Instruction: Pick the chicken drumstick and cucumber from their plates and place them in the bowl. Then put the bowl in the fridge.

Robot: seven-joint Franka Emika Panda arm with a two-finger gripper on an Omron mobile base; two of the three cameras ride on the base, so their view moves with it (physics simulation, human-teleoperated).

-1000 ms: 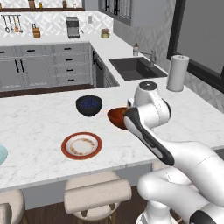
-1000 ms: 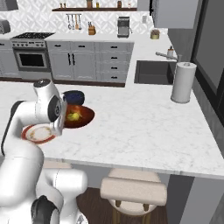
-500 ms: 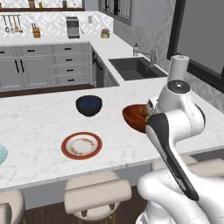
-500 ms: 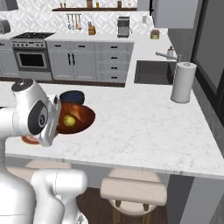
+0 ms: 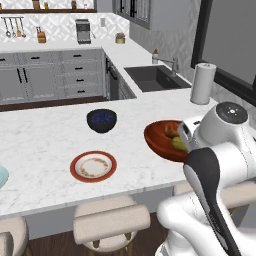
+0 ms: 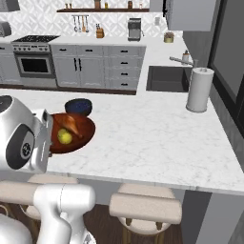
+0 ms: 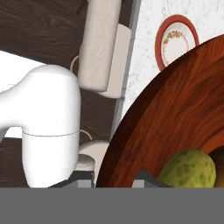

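My gripper [image 7: 114, 180] is shut on the rim of the glossy reddish-brown bowl [image 5: 161, 142] [image 6: 78, 136] [image 7: 175, 118], holding it well above the counter near its front edge. Inside the bowl lie the golden-brown chicken drumstick [image 5: 172, 131] [image 6: 72, 125] and the yellow-green cucumber [image 5: 179, 144] [image 6: 64, 137] [image 7: 187, 168]. My own hand hides the fingers in both base views. The red-rimmed plate [image 5: 93, 166] [image 7: 177, 40] lies bare on the counter to the bowl's left. A sliver of the pale blue plate [image 5: 1, 176] shows at the left edge. The fridge is out of view.
A dark navy bowl [image 5: 101, 120] [image 6: 78, 106] stands behind the held bowl. A paper towel roll [image 5: 202, 82] [image 6: 199, 89] stands by the sink [image 5: 157, 77] at the back right. Stools [image 5: 112, 220] [image 6: 145, 207] line the counter's near side.
The arm has swung round and carried the bowl, with both foods in it, away from the navy bowl toward the counter's near edge. Plates and navy bowl stay put.
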